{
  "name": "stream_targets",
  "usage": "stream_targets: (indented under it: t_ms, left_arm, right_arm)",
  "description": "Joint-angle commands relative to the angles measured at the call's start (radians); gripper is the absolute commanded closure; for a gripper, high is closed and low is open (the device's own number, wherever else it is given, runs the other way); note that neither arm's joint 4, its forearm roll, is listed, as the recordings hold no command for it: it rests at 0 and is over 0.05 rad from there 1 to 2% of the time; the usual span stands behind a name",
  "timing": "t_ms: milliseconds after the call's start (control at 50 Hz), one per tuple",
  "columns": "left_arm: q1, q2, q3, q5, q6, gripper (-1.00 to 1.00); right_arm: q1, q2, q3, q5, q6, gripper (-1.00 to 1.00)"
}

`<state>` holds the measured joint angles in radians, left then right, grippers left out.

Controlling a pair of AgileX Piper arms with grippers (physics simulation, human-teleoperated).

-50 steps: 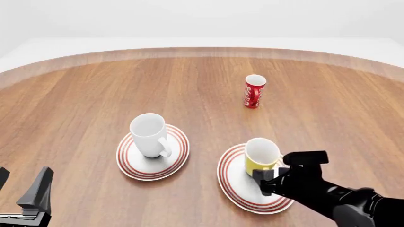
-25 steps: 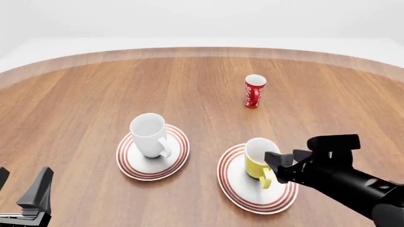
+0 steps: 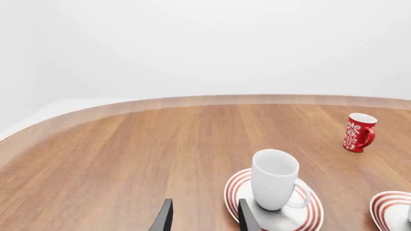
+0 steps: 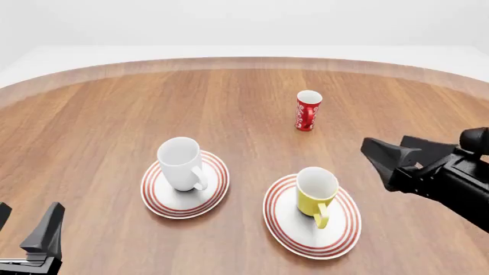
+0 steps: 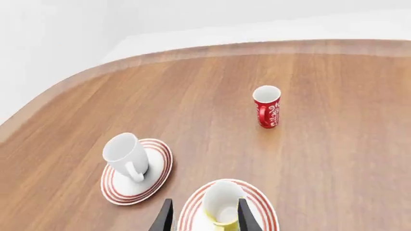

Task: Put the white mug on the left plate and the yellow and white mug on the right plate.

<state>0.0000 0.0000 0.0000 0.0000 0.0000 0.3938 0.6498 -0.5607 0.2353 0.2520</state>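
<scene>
Wood-grained and curved at its far edge, the desk (image 4: pixel 114 114) is set against a plain pale background. The right gripper (image 4: pixel 382 156) is seen raised to the right of the right plate (image 4: pixel 284 228), apart from everything, its jaws spread with nothing held between them; in the right wrist view its two fingers (image 5: pixel 165 217) frame the yellow and white mug (image 5: pixel 220 207) without touching it. The left gripper (image 4: pixel 31 240) is seen low at the near left corner of the front view, well apart from both plates, its jaws likewise spread and empty; in the left wrist view its fingers (image 3: pixel 163 219) are shown just beside the rim of the left plate (image 3: pixel 236 185). The yellow and white mug (image 4: pixel 315 191) is stood upright on the right plate, long axis vertical, mouth up, its handle turned toward the near edge of the desk. The white mug (image 4: pixel 180 163) is stood upright on the left plate (image 4: pixel 160 201), long axis vertical, mouth up, with its handle pointed toward the near right. The two plates are laid side by side, near each other but not touching. A red cup (image 4: pixel 308 110) with white lettering is stood upright farther back on the desk, well apart from both plates; in the left wrist view a handle is shown on it.
</scene>
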Motion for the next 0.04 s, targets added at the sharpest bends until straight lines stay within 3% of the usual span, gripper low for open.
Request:
stream_targets:
  t_ms: [20,40]
  left_arm:
    - [0.0,0.0,0.0,0.0,0.0,-1.0]
    - [0.0,0.0,0.0,0.0,0.0,-1.0]
  right_arm:
    - [-0.014,-0.116,-0.072,0.022,0.003,-1.0]
    - [-0.014,-0.116,-0.072,0.022,0.003,-1.0]
